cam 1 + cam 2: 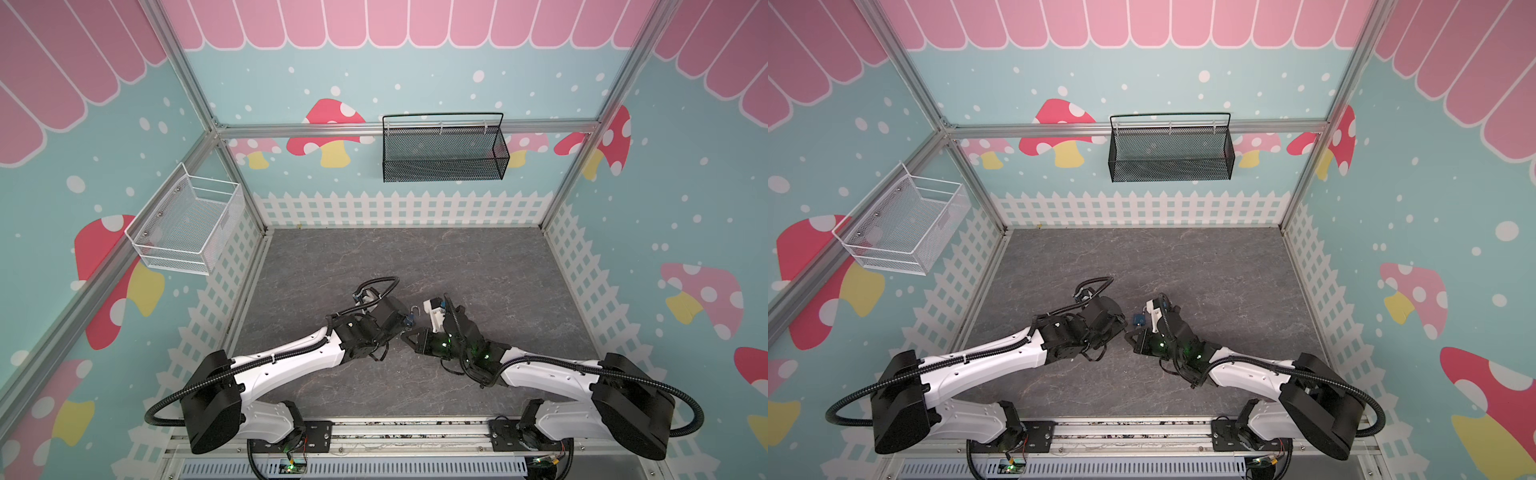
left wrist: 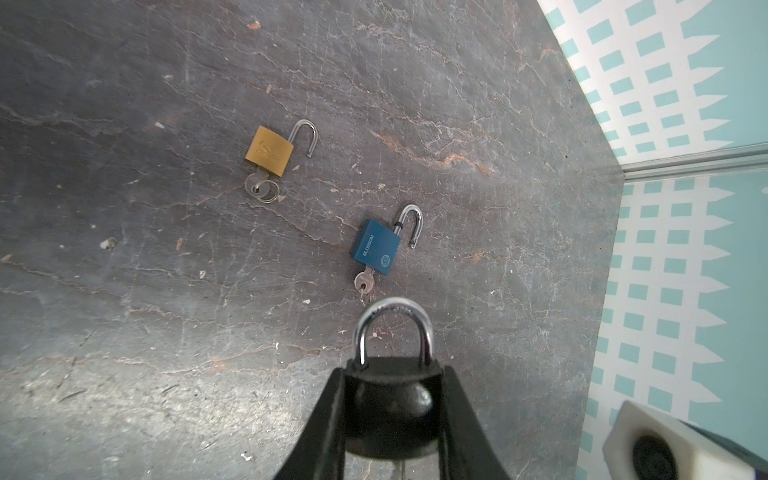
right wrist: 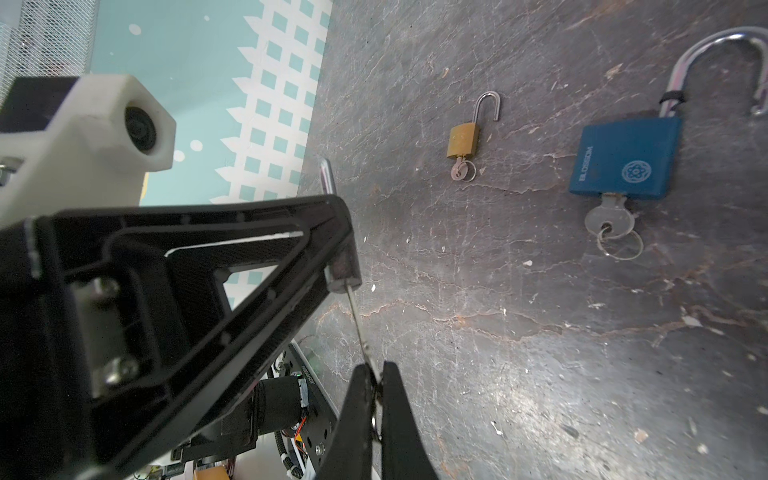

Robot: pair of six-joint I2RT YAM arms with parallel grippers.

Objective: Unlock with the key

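Right gripper pinches a key, its tip at the base of the black padlock clamped in left gripper, near the table middle; blue padlock lies open at 1 o'clock.

Left arm and right arm reach inward; left fingers grip, right fingers pinch shut.

1. black padlock: sides covered by the clamping jaws of the left gripper, underside just inside the picture's edge. In the right wrist view nearly all of it sits behind one jaw.
2. key: head buried in the pinched jaws of the right gripper.
3. blue padlock: shackle clipped by the picture's edge.
4. brass padlock: lettering too blurred to read.
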